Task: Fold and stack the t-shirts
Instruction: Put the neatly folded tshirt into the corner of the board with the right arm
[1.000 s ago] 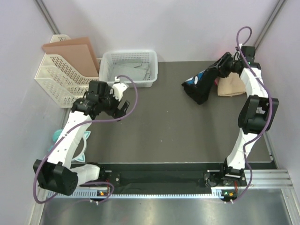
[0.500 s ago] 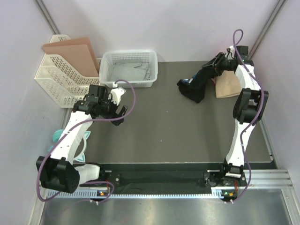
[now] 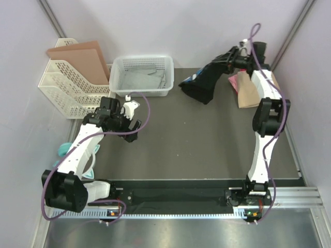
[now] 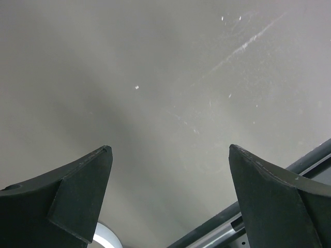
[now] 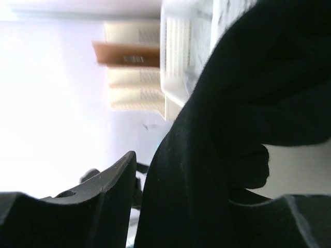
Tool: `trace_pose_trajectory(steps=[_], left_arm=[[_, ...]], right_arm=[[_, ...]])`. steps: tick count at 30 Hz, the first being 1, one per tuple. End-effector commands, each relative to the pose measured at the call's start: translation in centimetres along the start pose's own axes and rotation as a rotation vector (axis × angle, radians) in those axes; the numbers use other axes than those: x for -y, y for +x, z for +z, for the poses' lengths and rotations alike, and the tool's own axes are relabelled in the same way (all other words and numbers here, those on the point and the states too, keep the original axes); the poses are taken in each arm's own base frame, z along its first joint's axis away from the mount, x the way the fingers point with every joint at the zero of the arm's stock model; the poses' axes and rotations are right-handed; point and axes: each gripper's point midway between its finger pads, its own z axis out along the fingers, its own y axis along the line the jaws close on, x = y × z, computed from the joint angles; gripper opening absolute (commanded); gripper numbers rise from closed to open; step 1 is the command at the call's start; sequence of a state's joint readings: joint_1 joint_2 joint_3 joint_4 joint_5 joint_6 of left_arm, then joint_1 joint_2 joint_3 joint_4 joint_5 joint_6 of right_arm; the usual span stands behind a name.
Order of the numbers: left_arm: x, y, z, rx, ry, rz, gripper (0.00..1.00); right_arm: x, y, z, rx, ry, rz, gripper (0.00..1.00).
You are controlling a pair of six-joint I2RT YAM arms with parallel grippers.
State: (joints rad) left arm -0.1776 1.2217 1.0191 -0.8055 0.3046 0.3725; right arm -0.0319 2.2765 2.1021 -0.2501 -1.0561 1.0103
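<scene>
The black t-shirt [image 3: 202, 83] hangs bunched above the back of the table, a bit of blue-and-white print showing at its left edge. My right gripper [image 3: 228, 56] is shut on its upper end, held high near the back wall. In the right wrist view black cloth [image 5: 243, 129] fills the gap of that gripper [image 5: 196, 206]. The tan t-shirt [image 3: 250, 91] lies folded at the back right, and a pink t-shirt [image 3: 234, 81] peeks out at its left edge. My left gripper [image 3: 132, 122] hovers open over bare table [image 4: 165, 77], nothing between its fingers [image 4: 83, 191].
A white mesh basket [image 3: 120, 82] stands at the back centre-left. Left of it is a white file rack [image 3: 64, 88] holding brown cardboard sheets [image 3: 80, 59]. Something teal [image 3: 64, 150] lies off the table's left edge. A black rail [image 3: 176, 196] runs along the near edge.
My right arm has risen and swung left toward the back wall, carrying the black t-shirt off the tan one. My left gripper has drifted slightly nearer, still open.
</scene>
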Motion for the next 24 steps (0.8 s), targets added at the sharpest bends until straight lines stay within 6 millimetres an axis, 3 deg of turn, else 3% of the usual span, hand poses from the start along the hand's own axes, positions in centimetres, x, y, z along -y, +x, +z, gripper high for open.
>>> trace_pose_trajectory(steps=[1, 7, 12, 13, 14, 15, 24], left_arm=[[-0.3, -0.2, 0.0, 0.037, -0.022, 0.002, 0.99], [0.1, 0.7, 0.4, 0.021, -0.005, -0.016, 0.99], [0.3, 1.3, 0.5, 0.013, -0.002, -0.022, 0.99], [0.2, 1.4, 0.5, 0.008, -0.01, -0.023, 0.99], [0.1, 1.5, 0.4, 0.006, -0.014, -0.018, 0.99], [0.0, 1.6, 0.5, 0.005, -0.019, -0.016, 0.99], [-0.2, 1.4, 0.4, -0.008, -0.018, -0.012, 0.99]], right_arm=[[-7.5, -6.1, -10.8, 0.23, -0.108, -0.163, 0.0], [-10.6, -7.9, -16.0, 0.312, -0.198, -0.2, 0.0], [-11.3, -9.5, -20.2, 0.399, -0.278, -0.174, 0.0], [-11.2, -9.7, -20.9, 0.419, -0.304, -0.157, 0.0], [-10.0, -10.1, -21.5, 0.433, -0.318, -0.115, 0.0], [-10.3, -10.0, -22.0, 0.437, -0.351, -0.109, 0.0], [-6.3, -12.5, -23.5, 0.534, -0.257, -0.074, 0.0]])
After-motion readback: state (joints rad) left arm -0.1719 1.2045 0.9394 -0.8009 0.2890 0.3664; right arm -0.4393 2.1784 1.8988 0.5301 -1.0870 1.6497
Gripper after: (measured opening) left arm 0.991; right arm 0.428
